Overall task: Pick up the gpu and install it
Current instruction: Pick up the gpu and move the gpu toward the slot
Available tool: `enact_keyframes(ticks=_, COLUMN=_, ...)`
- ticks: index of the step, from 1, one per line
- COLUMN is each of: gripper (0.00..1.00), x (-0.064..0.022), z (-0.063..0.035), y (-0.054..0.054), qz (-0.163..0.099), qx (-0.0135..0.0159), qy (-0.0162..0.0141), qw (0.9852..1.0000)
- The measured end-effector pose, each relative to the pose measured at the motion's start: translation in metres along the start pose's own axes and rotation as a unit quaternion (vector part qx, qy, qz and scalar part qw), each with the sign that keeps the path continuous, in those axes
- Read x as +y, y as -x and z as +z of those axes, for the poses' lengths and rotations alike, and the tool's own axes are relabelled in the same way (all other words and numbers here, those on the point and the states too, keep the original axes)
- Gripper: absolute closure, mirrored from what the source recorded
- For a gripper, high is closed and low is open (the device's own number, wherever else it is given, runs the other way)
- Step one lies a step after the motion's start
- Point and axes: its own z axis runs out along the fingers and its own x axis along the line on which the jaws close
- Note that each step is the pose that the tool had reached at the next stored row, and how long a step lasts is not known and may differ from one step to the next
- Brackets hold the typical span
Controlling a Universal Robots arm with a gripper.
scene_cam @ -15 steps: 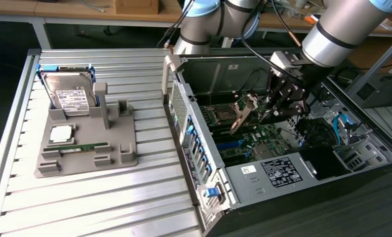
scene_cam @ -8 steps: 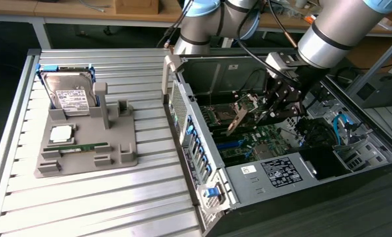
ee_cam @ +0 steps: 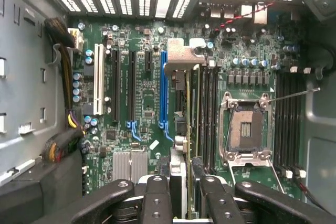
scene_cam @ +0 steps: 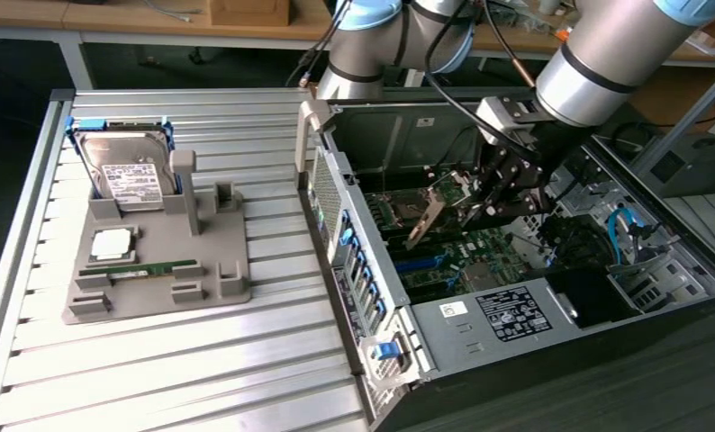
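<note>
My gripper (scene_cam: pixel 493 200) is inside the open computer case (scene_cam: pixel 478 315), shut on the gpu (scene_cam: pixel 433 209), a green-brown card with a metal end bracket. It holds the card on edge, tilted, above the motherboard (scene_cam: pixel 454 256). In the wrist view the gpu (ee_cam: pixel 187 124) appears edge-on between my two black fingers (ee_cam: pixel 157 200), with its bracket (ee_cam: pixel 184 59) at the far end. The gripper (ee_cam: pixel 186 205) has the card hanging just beside the long blue slot (ee_cam: pixel 164 93), between that slot and the cpu socket (ee_cam: pixel 247 129). I cannot tell whether the card touches the board.
A grey fixture (scene_cam: pixel 153 261) on the slatted table (scene_cam: pixel 153 378) holds a hard drive (scene_cam: pixel 130 175), a memory stick (scene_cam: pixel 141 268) and a processor chip (scene_cam: pixel 112 241). Case walls, cable bundles (ee_cam: pixel 65 77) and a heatsink (ee_cam: pixel 130 163) surround the card.
</note>
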Motion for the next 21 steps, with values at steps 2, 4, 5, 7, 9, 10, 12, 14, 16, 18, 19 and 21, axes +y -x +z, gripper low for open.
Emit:
enact_keyframes(ticks=2, gripper=0.73, x=0.0017, z=0.0000, y=0.000, qz=0.000, qx=-0.0002, qy=0.0000, qw=1.0000)
enact_keyframes(ticks=4, gripper=0.73, x=0.0040, z=0.0003, y=-0.001, qz=0.000, qx=-0.0007, qy=0.0000, qw=1.0000)
enact_keyframes(ticks=5, gripper=0.73, x=0.0058, z=0.0004, y=-0.001, qz=0.000, qx=-0.0008, qy=0.0000, qw=1.0000)
enact_keyframes(ticks=7, gripper=0.73, x=0.0100, z=0.0006, y=-0.002, qz=0.000, qx=-0.0010, qy=0.0000, qw=1.0000)
enact_keyframes(ticks=9, gripper=0.73, x=0.0137, z=0.0010, y=-0.002, qz=0.000, qx=-0.0013, qy=0.0000, qw=1.0000)
enact_keyframes(ticks=10, gripper=0.73, x=0.0152, z=0.0010, y=-0.002, qz=0.000, qx=-0.0013, qy=0.0000, qw=1.0000)
enact_keyframes(ticks=12, gripper=0.73, x=0.0177, z=0.0011, y=-0.002, qz=0.000, qx=-0.0013, qy=0.0000, qw=1.0000)
enact_keyframes(ticks=14, gripper=0.73, x=0.0203, z=0.0014, y=-0.002, qz=0.000, qx=-0.0013, qy=0.0000, qw=1.0000)
enact_keyframes(ticks=16, gripper=0.73, x=0.0259, z=0.0016, y=-0.002, qz=0.000, qx=-0.0013, qy=-0.0001, qw=1.0000)
enact_keyframes(ticks=18, gripper=0.73, x=0.0319, z=0.0020, y=-0.002, qz=0.000, qx=-0.0014, qy=-0.0002, qw=1.0000)
enact_keyframes(ticks=19, gripper=0.73, x=0.0343, z=0.0020, y=-0.002, qz=0.000, qx=-0.0016, qy=-0.0002, qw=1.0000)
enact_keyframes(ticks=21, gripper=0.73, x=0.0387, z=0.0022, y=-0.003, qz=0.000, qx=-0.0021, qy=-0.0002, qw=1.0000)
